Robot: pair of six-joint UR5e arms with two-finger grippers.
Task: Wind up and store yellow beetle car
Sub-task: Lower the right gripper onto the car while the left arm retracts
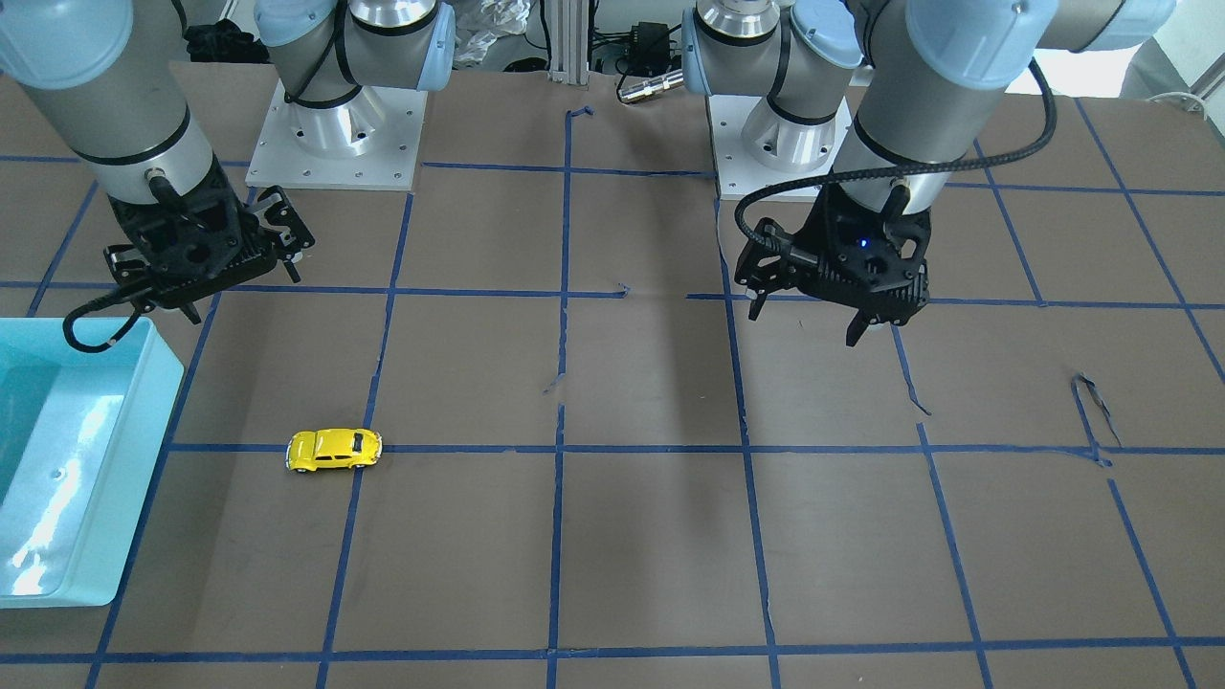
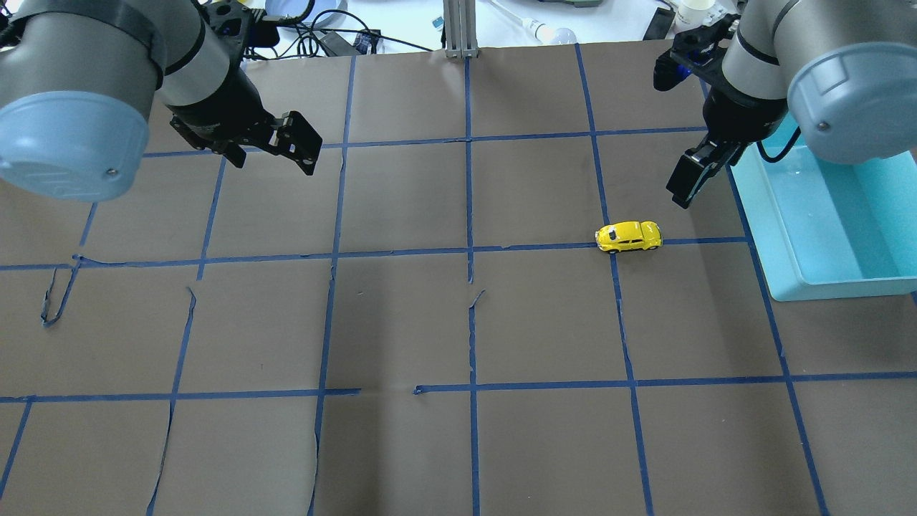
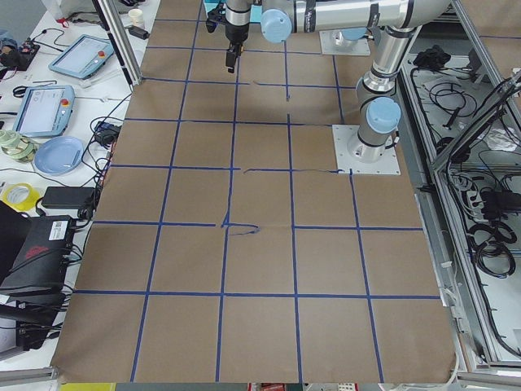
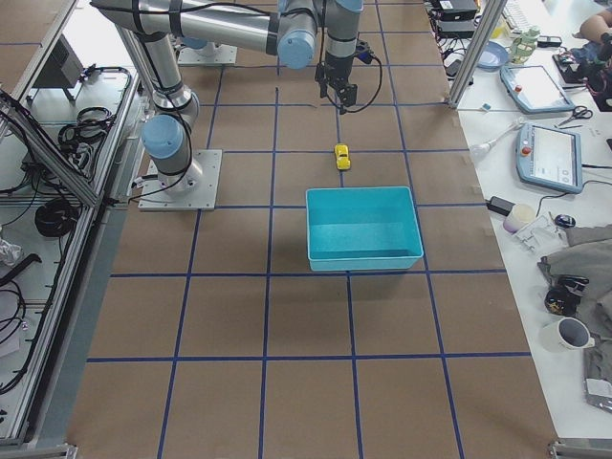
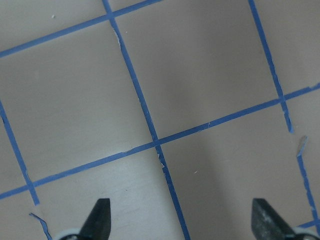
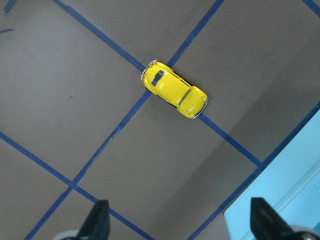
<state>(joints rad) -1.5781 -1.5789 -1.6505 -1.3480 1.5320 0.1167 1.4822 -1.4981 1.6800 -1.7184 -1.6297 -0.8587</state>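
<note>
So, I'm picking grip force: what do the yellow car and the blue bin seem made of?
The yellow beetle car: glossy painted shell with sharp highlights, so die-cast metal or hard plastic; I cannot tell which. The bin: probably smooth moulded plastic, given its even light-blue colour, soft sheen and rounded rim.

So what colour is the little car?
Bright yellow beetle car, clearest in the right wrist view.
</note>
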